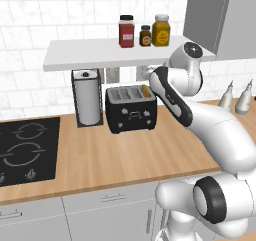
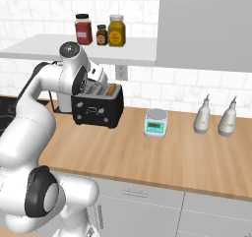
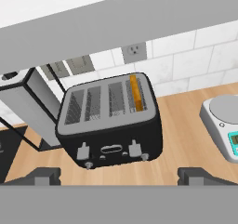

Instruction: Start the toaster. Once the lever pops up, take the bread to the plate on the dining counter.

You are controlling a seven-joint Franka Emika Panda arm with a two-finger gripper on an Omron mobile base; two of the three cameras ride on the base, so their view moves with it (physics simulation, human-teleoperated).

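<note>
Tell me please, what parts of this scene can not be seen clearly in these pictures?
- Bread: only its top edge shows in the toaster slot; the slot hides the rest.
- Toaster's top back right corner, left base view: the arm covers it.
- Paper-towel holder, right base view: mostly behind the arm.
- Scale, hand view: cut off by the right edge.
- Jar labels: too small to read.
</note>
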